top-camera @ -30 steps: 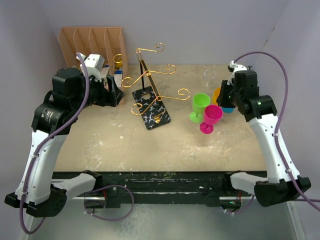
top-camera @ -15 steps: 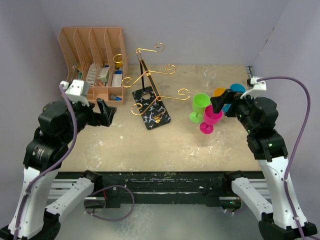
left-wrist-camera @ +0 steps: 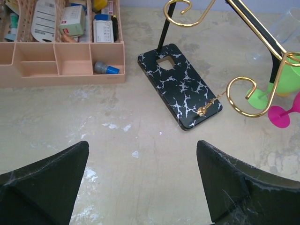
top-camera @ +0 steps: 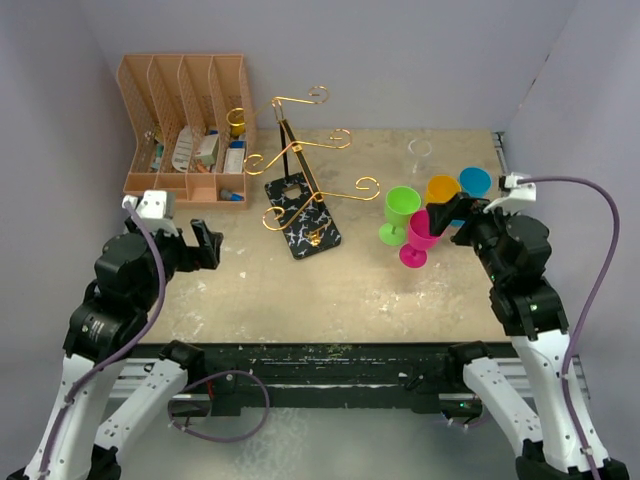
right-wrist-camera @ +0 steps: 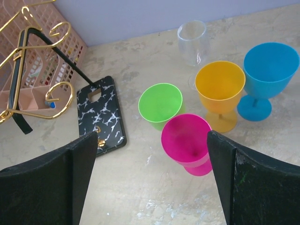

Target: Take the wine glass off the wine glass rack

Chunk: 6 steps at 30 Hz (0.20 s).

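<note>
The wine glass rack [top-camera: 300, 150], gold scroll arms on a black post with a black marbled base [top-camera: 303, 216], stands at the table's middle back; nothing hangs on its arms. Several wine glasses stand on the table to its right: green [top-camera: 401, 210], pink [top-camera: 421, 236], orange [top-camera: 441, 188], blue [top-camera: 475, 182] and clear [top-camera: 421, 150]. My left gripper [top-camera: 205, 245] hovers open, well left of the rack, with nothing between its fingers [left-wrist-camera: 142, 145]. My right gripper [top-camera: 450, 220] hangs open just right of the pink glass [right-wrist-camera: 187, 140], above it and holding nothing [right-wrist-camera: 152, 136].
An orange slotted desk organiser [top-camera: 185, 125] with small items fills the back left corner. Grey walls close in the left, back and right sides. The rack's base [left-wrist-camera: 180, 84] lies ahead of my left gripper.
Both arms have drawn back toward the near edge. The left gripper left the organiser and opened fully. The right gripper came away from the orange and blue glasses and opened.
</note>
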{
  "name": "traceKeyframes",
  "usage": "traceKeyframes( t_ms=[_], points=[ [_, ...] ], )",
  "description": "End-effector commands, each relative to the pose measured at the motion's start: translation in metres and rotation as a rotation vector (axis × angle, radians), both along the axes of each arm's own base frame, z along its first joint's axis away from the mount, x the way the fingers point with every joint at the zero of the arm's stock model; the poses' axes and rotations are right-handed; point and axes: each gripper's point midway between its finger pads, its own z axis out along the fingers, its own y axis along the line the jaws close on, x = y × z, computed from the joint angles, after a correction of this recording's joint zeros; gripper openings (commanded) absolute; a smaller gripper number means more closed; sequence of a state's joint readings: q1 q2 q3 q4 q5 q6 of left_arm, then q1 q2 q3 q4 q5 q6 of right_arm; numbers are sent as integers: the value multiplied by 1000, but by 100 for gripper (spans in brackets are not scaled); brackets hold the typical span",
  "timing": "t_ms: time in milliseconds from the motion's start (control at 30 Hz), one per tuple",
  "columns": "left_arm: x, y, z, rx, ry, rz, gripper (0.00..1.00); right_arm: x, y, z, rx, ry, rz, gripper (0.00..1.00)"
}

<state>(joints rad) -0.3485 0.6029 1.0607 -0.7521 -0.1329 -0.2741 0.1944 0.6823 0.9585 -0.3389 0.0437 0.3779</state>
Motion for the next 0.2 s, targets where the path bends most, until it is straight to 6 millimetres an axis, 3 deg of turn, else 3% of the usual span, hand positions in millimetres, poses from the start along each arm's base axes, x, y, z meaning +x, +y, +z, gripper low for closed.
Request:
traceKeyframes(
  t_ms=[0,167],
  points=[
    [-2,12,16,-28,-111,61,99,0,-10,15,14,-83,-56,100],
    [-4,16,0,-28,-95,85,99,1,-5,8,3,-74,-27,100]
  ],
)
